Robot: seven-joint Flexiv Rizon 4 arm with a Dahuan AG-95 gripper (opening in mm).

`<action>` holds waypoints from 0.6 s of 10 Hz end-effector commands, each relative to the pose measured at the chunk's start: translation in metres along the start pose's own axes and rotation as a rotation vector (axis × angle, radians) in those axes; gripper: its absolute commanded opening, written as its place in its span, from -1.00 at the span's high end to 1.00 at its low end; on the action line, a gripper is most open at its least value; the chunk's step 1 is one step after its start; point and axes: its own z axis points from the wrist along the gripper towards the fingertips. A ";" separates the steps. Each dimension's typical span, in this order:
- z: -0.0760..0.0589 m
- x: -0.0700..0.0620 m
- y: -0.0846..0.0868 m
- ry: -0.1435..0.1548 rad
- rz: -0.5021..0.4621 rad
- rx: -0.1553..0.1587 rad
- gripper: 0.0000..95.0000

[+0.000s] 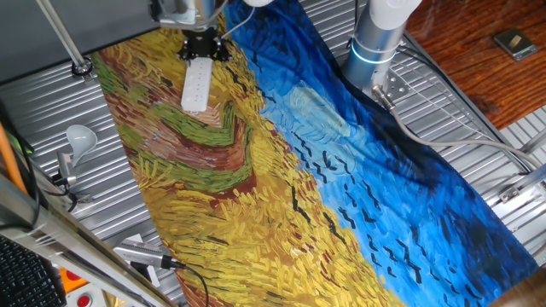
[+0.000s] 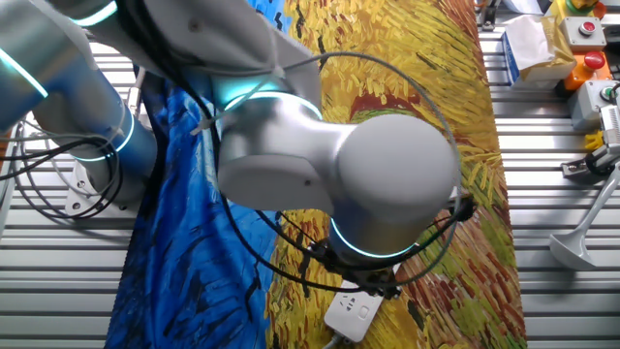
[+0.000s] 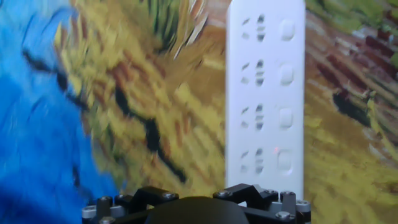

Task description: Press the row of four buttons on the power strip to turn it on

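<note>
Four Buttons Under the Hand, Grip Unseen

One fixed view showed the power strip [image 1: 195, 85] lying on a painted cloth [image 1: 341, 196] of yellow, brown and blue brushstrokes that covered the middle of the table [image 1: 119, 183]. The strip lay on the yellow and brown part, near the far end of the cloth, its long side running toward the camera. The gripper [image 1: 203, 47] hung right over the strip's far end, its dark body covering that end; the fingertips could not be made out, so whether they were parted or closed could not be told. A white ladle lay on the bare ridged table, well apart from the strip.

From the other fixed view, the arm [image 2: 339, 174] filled most of the picture, grey with glowing teal rings. Only one end of the strip [image 2: 351, 312] peeked out below the arm, on the yellow cloth [image 2: 426, 87]. The fingers were hidden behind the arm.

From the hand view, the strip [image 3: 266, 93] ran straight up the picture, right of centre. The row of four buttons [image 3: 285, 93] lay along its right side, each one beside a pair of socket slots. A small reddish dot showed just beside the nearest button. The dark base of the hand crossed the bottom edge; no fingertips were visible, and nothing was seen in their hold.
</note>
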 end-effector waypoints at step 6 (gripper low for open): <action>0.001 0.001 0.001 0.019 -0.077 0.007 -1.00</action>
